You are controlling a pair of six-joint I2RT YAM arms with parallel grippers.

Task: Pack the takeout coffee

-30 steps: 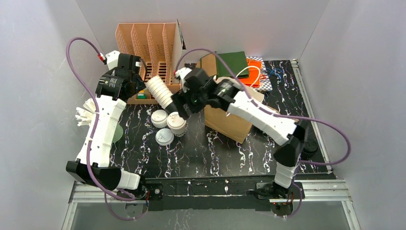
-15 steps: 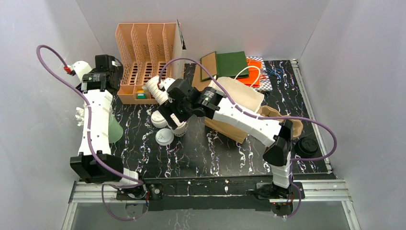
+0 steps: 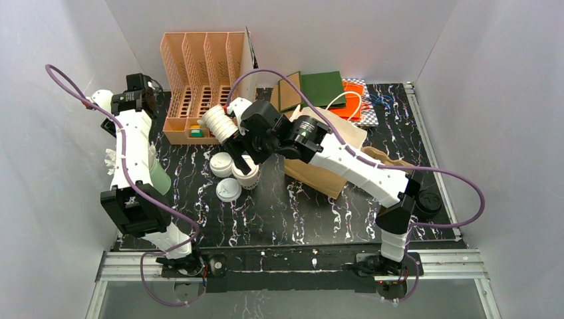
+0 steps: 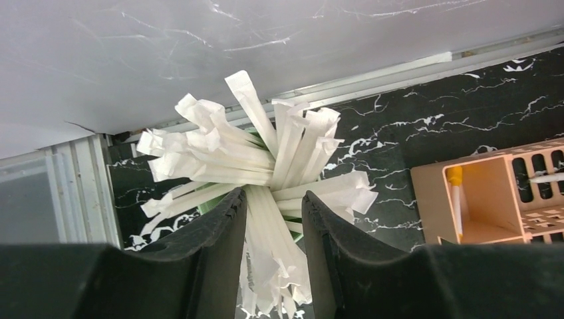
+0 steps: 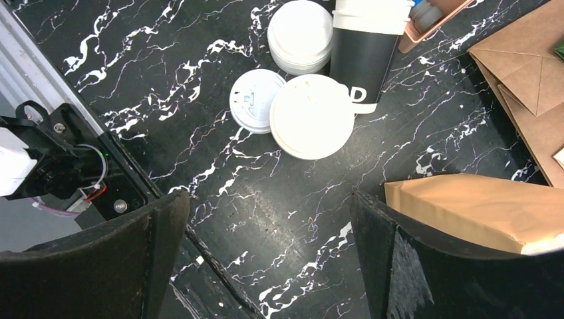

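We see right gripper (image 5: 269, 199) wide open over lidded coffee cup (image 5: 311, 116), left gripper (image 4: 274, 199) straddling wrapped straws (image 4: 253, 153), can't tell if gripped

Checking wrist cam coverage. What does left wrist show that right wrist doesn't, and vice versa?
Left wrist only: a bundle of paper-wrapped straws, with the left gripper straddling a few; grip unclear.
Right wrist only: the right gripper, wide open; a lidded coffee cup; a loose sip lid; a stack of flat lids; a stack of black cups; a brown paper bag.
Both: the black marbled tabletop and a corner of the peach organizer.
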